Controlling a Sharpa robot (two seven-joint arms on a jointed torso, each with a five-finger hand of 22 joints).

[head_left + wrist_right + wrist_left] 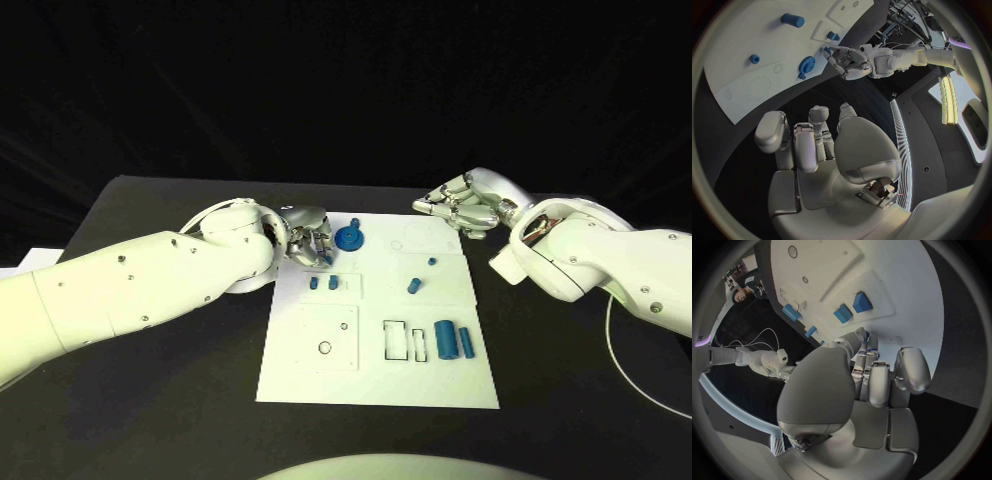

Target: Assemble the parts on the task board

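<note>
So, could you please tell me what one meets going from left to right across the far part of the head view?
Left hand → blue gear → right hand.

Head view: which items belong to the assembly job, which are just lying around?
Job:
- task board
- blue gear, right by the left hand
- blue cylinder
- two small blue blocks
- small blue peg

Lying about:
- white cable on the black table, under the right arm
</note>
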